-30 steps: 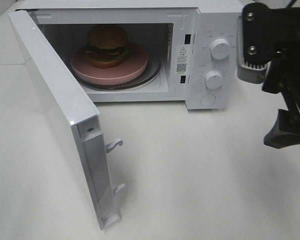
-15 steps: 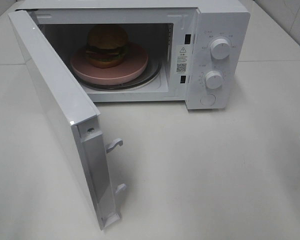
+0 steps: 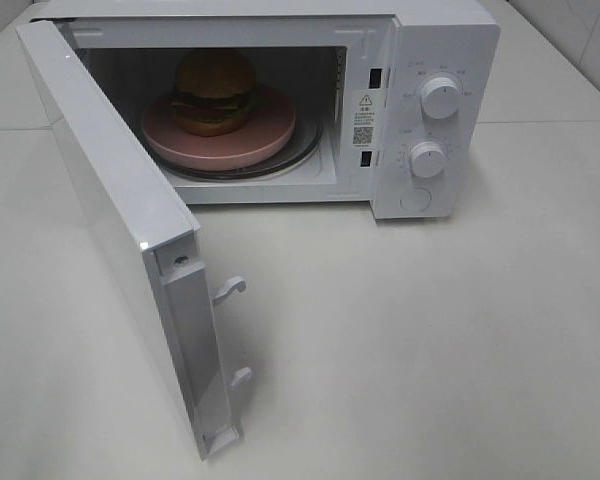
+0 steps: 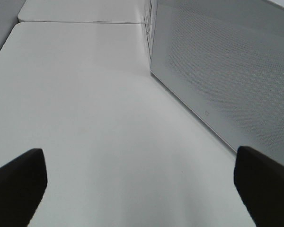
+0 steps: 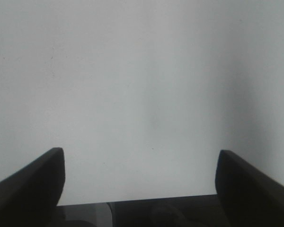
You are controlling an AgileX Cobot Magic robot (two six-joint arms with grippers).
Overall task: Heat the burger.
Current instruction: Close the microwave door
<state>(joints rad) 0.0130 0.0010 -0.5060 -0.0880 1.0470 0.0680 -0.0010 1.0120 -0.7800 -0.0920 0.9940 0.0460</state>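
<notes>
A matte white counter [image 3: 430,330] is shown under soft, even light, with only faint shadows cast across it. It is built from joined panels, and a seam [image 3: 560,122] is seen running across the back. A pale tiled wall [image 3: 595,30] is glimpsed at the far right corner. A grey strip [image 4: 0,28] is visible beyond the counter's edge in the left wrist view.

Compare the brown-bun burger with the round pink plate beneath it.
The burger is tall and domed; the pink plate is flat. The burger is tan-brown with dark and greenish layers; the plate is plain pink. The burger is narrower than the plate. Both sit inside the open microwave.
</notes>
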